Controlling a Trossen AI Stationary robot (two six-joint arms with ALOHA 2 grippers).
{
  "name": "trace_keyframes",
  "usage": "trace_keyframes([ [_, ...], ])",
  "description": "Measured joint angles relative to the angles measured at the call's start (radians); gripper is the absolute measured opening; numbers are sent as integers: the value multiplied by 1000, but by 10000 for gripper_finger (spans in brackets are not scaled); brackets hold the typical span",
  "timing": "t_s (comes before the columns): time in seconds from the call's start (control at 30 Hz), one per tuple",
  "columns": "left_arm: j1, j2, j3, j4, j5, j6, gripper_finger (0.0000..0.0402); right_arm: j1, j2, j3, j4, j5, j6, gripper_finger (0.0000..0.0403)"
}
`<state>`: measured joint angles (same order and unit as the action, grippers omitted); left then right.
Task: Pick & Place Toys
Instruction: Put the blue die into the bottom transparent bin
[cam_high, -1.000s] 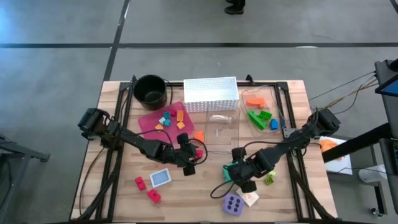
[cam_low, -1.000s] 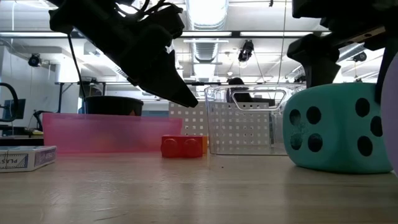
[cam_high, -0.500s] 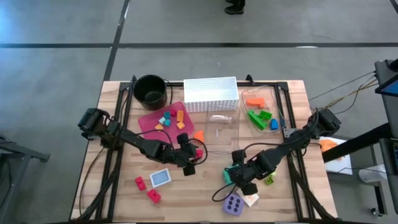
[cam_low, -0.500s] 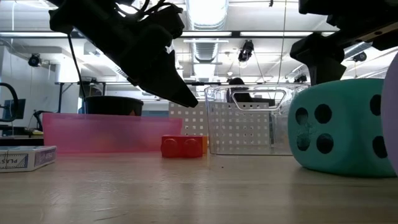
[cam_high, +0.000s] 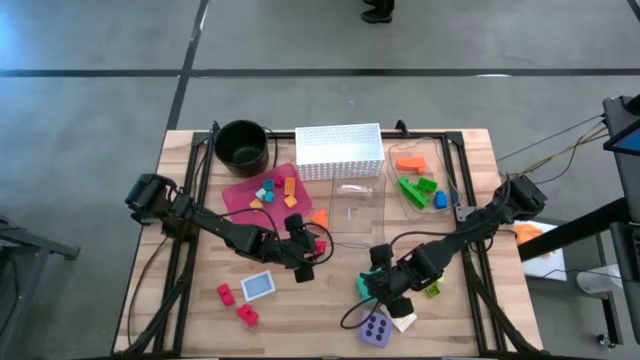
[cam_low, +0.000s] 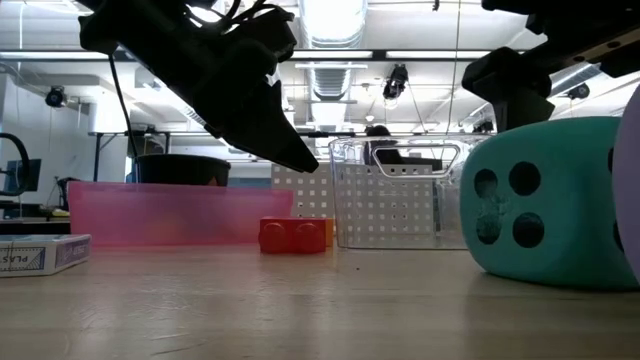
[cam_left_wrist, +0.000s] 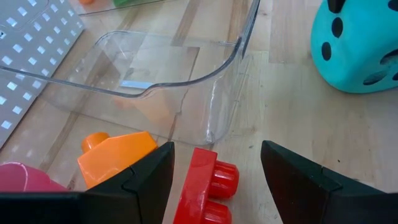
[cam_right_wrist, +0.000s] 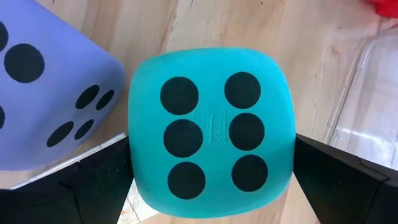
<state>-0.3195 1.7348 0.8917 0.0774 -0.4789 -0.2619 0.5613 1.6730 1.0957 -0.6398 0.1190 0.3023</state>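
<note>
The teal die (cam_right_wrist: 211, 127) sits on the table at the near right, six dots up, with my right gripper (cam_right_wrist: 211, 180) open around it from above. The purple die (cam_high: 375, 328) lies just nearer, beside a small card (cam_high: 402, 320). My left gripper (cam_left_wrist: 217, 168) hangs open above the table's middle. Its fingers stand on either side of a red brick (cam_left_wrist: 205, 186) without touching it. An orange brick (cam_left_wrist: 115, 155) lies beside the red one. Both bricks rest on the table. My right gripper has the teal die between its two fingers, one on each opposite side face (cam_right_wrist: 134, 168), and they come from above, slanting down. The die's bottom (cam_low: 540, 280) rests on the table.
A pink tray (cam_high: 240, 195) with small bricks, a white perforated basket (cam_high: 340, 150) and a black pot (cam_high: 242, 145) stand at the back. Two clear containers (cam_high: 355, 200) (cam_high: 420, 175) stand mid-right. A card box (cam_high: 258, 287) and red bricks (cam_high: 247, 316) lie near left.
My right gripper has tipped slightly. The teal die between its fingers has slid a little toward the table's near edge, staying on the table.
</note>
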Motion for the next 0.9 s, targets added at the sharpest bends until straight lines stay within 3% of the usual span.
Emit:
trace_keyframes([
  [0.57, 0, 0, 0, 0, 0, 0, 242, 0, 0, 54, 22, -19, -19, 398],
  [0.73, 0, 0, 0, 0, 0, 0, 243, 0, -1, 140, -1, -23, -99, 398],
  [0.9, 0, 0, 0, 0, 0, 0, 243, 0, -2, 280, -167, 29, -160, 398],
])
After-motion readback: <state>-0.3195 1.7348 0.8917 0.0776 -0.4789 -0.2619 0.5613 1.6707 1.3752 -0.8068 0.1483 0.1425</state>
